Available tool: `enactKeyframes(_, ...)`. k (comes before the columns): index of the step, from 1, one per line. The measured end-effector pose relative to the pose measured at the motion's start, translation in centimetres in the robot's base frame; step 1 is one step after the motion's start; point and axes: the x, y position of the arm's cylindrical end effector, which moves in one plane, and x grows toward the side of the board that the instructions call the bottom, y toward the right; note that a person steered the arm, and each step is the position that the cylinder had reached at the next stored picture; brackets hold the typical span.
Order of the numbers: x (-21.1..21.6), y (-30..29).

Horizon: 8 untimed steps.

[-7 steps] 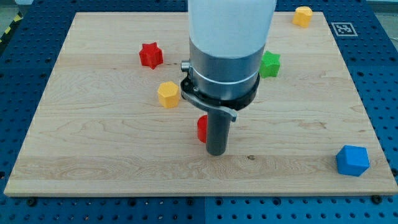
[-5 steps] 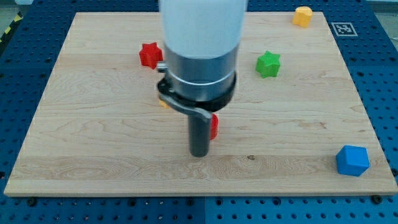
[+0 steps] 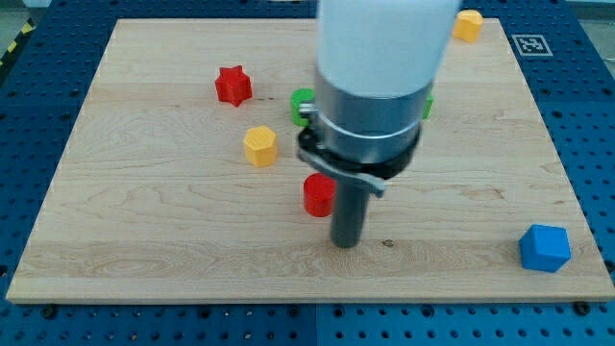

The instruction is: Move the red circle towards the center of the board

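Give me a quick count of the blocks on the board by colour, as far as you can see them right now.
Red: 2, the red star and the red circle
Yellow: 2, one yellow block mid-board, one at the top right
Green: 2, one and one, both partly hidden by the arm
Blue: 1, the blue block
Total: 7

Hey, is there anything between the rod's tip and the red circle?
Nothing: in the camera view, my tip sits just right of the red circle, no block between.

Light: bright, even, diffuse.
Shadows: faint, soft beside the blocks.
Blur: arm housing (image 3: 380,58) soft.
Board (image 3: 144,211): grain sharp.
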Motion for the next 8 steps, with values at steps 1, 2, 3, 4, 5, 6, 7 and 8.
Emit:
enactKeyframes(1,-1.9,-2.1)
enactKeyframes(2,-1.9,-1.6)
enactKeyframes(3,-2.0,-2.0)
enactKeyframes(4,-2.0,-3.8)
enactKeyframes(5,-2.3,-4.1)
enactKeyframes(6,-2.8,-3.6)
enactKeyframes(7,-2.9,-3.1)
enactKeyframes(8,-3.4,-3.1)
